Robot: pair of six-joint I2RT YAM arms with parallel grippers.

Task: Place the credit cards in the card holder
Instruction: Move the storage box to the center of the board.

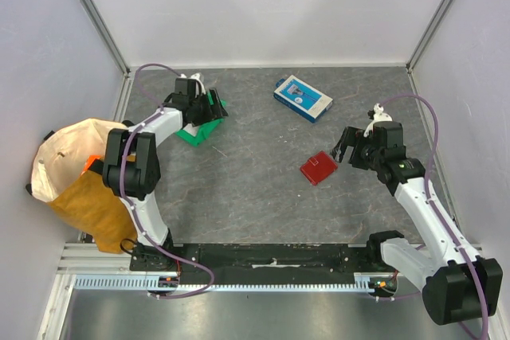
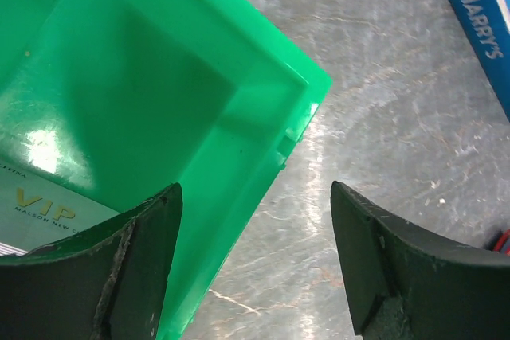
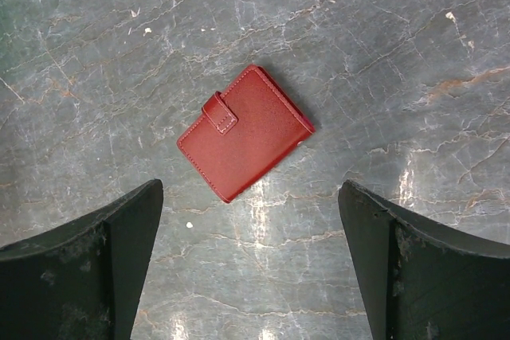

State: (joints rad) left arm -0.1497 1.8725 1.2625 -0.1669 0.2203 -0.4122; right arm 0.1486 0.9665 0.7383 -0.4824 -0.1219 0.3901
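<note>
My left claw (image 2: 255, 228) is spread astride a corner of the green plastic bin (image 2: 263, 109), pale VIP-printed plastic card (image 2: 44, 209) inside; my right claw (image 3: 251, 232) spread above the closed red folding wallet (image 3: 243, 131) on the counter (image 3: 398, 53)

I see bright, even light that comes from above. The walls (image 1: 263, 5) look almost washed out. The grey surface (image 1: 239, 197) shows soft glare streaks in both wrist views, and the green bin (image 2: 239, 117) has a white hot spot on its floor. Shadows are weak. The fingers (image 3: 80, 268) of my right pincer (image 3: 249, 189) look a little soft.
</note>
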